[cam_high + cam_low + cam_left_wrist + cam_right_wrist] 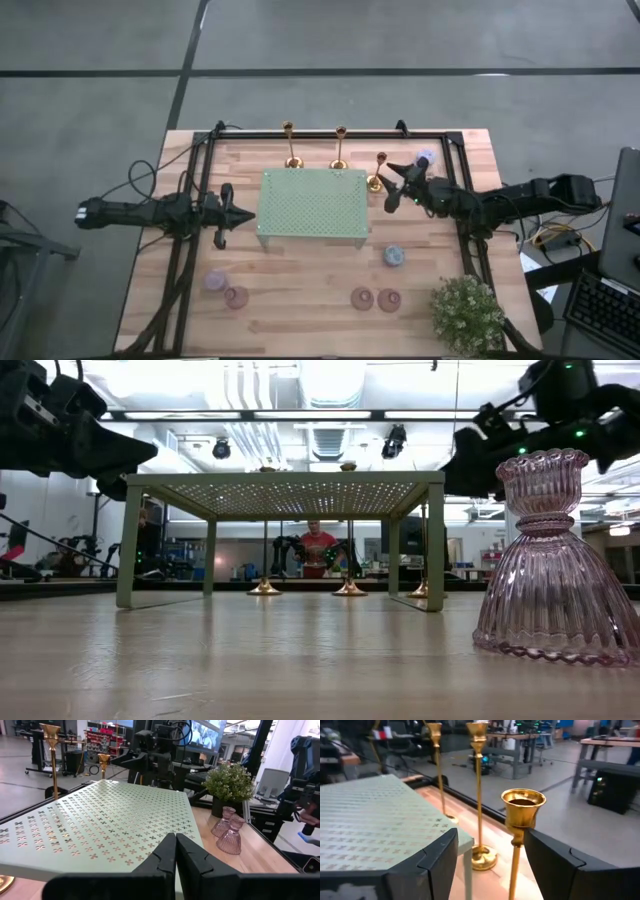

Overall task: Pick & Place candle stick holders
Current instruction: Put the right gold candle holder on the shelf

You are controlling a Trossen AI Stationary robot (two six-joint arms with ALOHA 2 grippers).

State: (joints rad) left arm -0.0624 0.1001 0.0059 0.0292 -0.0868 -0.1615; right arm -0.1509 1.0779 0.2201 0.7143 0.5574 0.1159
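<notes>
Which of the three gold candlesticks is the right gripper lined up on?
The rightmost candlestick, by the green perforated stand's far right corner. Its cup sits between the right gripper's open fingers; the other two stand farther left.
</notes>
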